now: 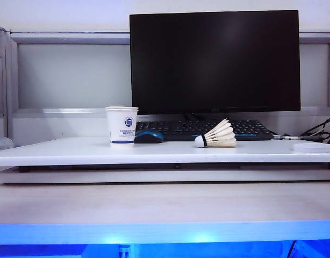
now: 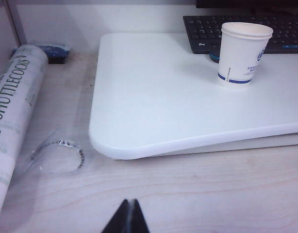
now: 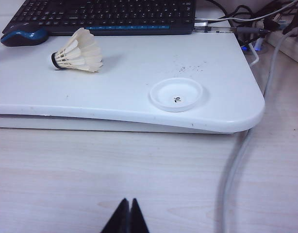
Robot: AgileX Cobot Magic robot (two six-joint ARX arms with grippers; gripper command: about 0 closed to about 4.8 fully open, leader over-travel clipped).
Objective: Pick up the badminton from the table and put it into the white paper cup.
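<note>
Two grippers sit low over the pale wood-grain desk in front of the raised board, and you can see both with their dark fingertips pressed together, holding nothing: the left gripper [image 2: 127,213] near the board's left front corner, the right gripper [image 3: 126,213] near its right front corner.

Look at the table [image 1: 73,153]: a smooth, matte white slab with a thick front edge and rounded corners, lifted a little above the wooden surface. The white paper cup [image 1: 121,126] stands upright toward its left part, tapered, thin-walled, mouth open upward, with a blue logo and a blue stripe near the base. Just behind it lie a dark mouse with blue trim [image 1: 149,137] and a black keyboard [image 1: 208,129] under a black monitor [image 1: 214,62].

The badminton [image 1: 216,137] lies on its side near the board's middle, right of the cup and well apart from it, rounded white cork tip pointing left toward the cup, cream feather skirt flaring right. In the right wrist view it [image 3: 77,52] lies far across the board from the right gripper, with bare white surface between.

A shallow round white lid [image 3: 176,94] rests near the right front corner. Cables [image 3: 246,145] trail down the right edge. A cardboard shuttlecock tube [image 2: 15,111] lies on the wood left of the board.
</note>
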